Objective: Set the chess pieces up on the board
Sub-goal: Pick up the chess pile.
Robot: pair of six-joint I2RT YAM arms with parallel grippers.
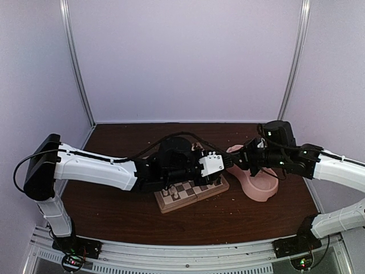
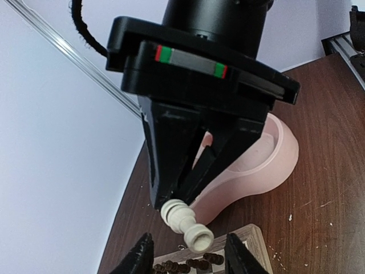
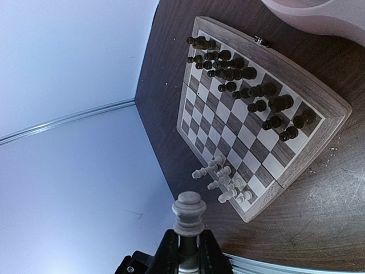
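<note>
My right gripper (image 3: pixel 187 237) is shut on a cream-white chess piece (image 3: pixel 189 212) and holds it in the air over the board's right end. In the left wrist view the same piece (image 2: pixel 185 224) hangs from the right gripper's black fingers (image 2: pixel 171 182), between my left gripper's (image 2: pixel 188 256) two fingertips, which stand apart and do not touch it. The board (image 3: pixel 319 94) lies below, with several cream-white pieces (image 3: pixel 225 180) clustered at one corner and dark pieces (image 3: pixel 245 85) along the opposite end. From above, the left gripper (image 1: pixel 222 167) and right gripper (image 1: pixel 236 162) meet over the board (image 1: pixel 171 204).
A pink double bowl (image 1: pixel 259 185) stands right of the board, close behind the two grippers; its wall (image 2: pixel 268 165) fills part of the background of the left wrist view. Small crumbs dot the dark wooden table (image 1: pixel 228 220). White walls enclose the table.
</note>
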